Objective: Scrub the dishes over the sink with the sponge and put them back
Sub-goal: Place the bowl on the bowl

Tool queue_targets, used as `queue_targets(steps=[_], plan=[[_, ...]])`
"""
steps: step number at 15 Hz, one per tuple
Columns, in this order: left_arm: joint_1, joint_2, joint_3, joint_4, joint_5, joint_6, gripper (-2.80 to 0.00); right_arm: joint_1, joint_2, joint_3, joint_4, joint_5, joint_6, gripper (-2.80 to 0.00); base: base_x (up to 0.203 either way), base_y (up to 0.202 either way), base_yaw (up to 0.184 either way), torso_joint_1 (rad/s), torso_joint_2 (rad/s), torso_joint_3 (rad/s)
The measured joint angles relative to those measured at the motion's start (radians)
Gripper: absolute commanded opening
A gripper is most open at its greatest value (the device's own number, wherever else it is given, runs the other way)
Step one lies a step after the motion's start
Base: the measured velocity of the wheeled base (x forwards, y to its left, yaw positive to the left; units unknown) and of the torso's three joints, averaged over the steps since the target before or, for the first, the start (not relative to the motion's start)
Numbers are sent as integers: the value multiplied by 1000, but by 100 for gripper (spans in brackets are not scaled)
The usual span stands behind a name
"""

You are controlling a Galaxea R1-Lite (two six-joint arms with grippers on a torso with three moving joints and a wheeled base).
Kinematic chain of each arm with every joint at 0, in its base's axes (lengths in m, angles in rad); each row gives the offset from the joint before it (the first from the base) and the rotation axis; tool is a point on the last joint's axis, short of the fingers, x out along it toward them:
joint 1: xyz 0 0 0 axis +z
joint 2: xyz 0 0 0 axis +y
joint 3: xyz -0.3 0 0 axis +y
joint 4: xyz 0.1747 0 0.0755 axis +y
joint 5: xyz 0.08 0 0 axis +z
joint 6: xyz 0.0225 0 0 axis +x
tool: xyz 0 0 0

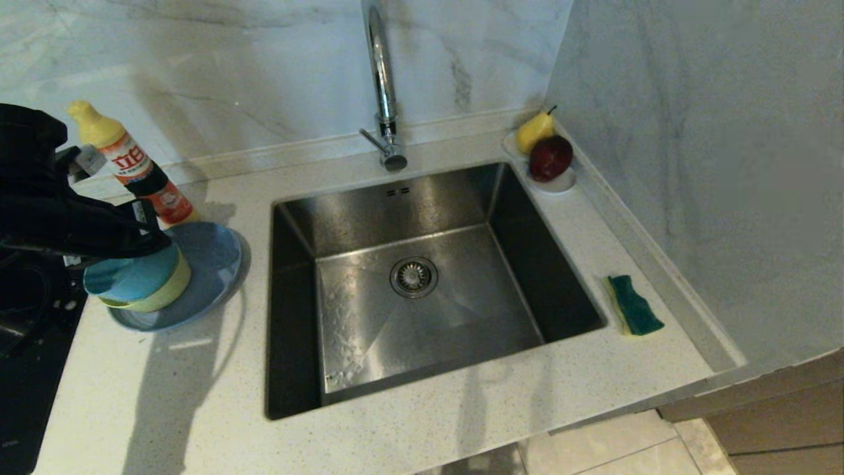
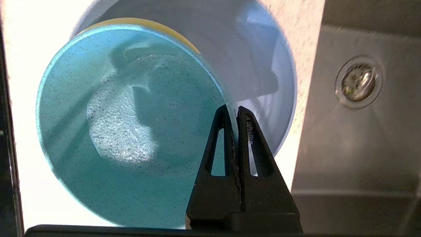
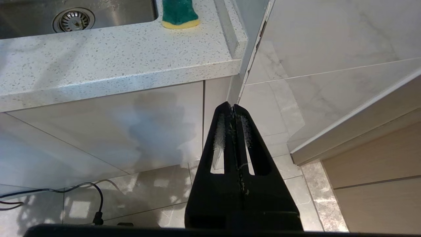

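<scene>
The right gripper (image 3: pixel 233 107) hangs below the counter edge, fingers pressed together on nothing. On the speckled counter (image 1: pixel 198 396), at nine o'clock from the sink (image 1: pixel 422 284), the left gripper (image 2: pixel 233 110) is clamped on the rim of the teal bowl (image 1: pixel 128 277). That bowl sits nested in a yellow bowl (image 1: pixel 165 293); it may be slightly lifted. Both rest over the grey-blue plate (image 1: pixel 211 264). At three o'clock lies the sponge (image 1: pixel 633 305). Farther back stand a bottle (image 1: pixel 128 161), the faucet (image 1: pixel 382 86) and fruit (image 1: pixel 544 145).
</scene>
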Motion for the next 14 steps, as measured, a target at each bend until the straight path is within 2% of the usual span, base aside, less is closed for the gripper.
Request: queue_targets(steps=[7,14], plan=[[6,-1,22,-11,52,54,-280,0,0,0,0,0,0,-280,0,0,0,0,0,0],[8,7,51,-37,67,57,-280,0,0,0,0,0,0,-280,0,0,0,0,0,0]])
